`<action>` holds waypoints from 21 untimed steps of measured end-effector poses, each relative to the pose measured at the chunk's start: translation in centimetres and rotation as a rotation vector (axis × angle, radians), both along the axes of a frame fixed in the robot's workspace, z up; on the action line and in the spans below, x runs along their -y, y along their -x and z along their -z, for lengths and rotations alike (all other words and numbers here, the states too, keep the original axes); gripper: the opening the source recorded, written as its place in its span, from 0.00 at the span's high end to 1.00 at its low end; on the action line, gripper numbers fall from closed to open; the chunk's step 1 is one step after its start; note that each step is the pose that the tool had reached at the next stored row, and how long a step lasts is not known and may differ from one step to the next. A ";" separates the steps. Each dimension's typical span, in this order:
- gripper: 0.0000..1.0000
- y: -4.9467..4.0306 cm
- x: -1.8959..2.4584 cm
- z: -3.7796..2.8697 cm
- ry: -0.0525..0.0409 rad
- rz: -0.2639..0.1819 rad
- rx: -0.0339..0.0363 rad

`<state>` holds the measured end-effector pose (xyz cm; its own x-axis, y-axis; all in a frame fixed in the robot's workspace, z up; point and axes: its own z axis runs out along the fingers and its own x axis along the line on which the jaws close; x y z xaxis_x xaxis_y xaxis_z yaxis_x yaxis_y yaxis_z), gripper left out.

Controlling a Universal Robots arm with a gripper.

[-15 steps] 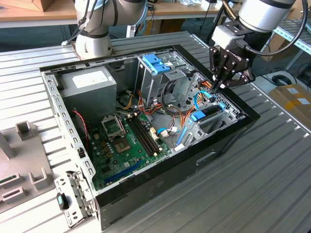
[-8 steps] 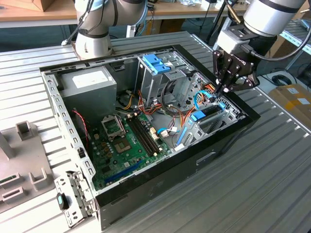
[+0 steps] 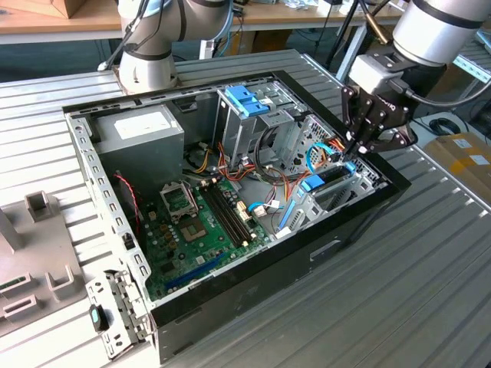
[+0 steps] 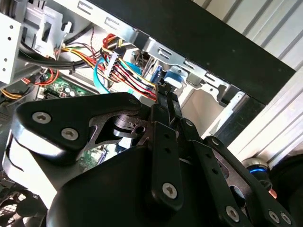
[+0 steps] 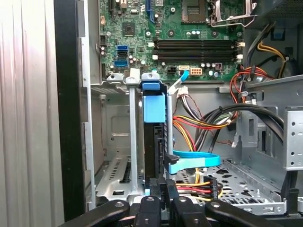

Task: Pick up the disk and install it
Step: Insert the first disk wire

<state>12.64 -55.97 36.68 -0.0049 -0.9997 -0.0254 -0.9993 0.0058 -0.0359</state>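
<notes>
Here the pincer (image 3: 354,150) is pressed together at the end of the disk (image 5: 154,137), which stands edgewise in its bay (image 5: 113,142); pressing straight along the rails should seat it.

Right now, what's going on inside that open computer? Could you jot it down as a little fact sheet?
scene: open computer case lying on a slatted metal table
disk: stands on edge in the drive bay, blue carrier facing the first wrist view
gripper: at the disk's end, fingers shut against each other
nearby: blue cable, bundled coloured wires, green motherboard
</notes>
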 end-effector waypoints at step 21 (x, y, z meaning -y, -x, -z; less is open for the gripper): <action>0.84 1.07 -0.36 0.57 0.0000 0.000 0.0000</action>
<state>11.57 -55.61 36.12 -0.0049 -0.9997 -0.0254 -0.9993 0.0058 -0.0360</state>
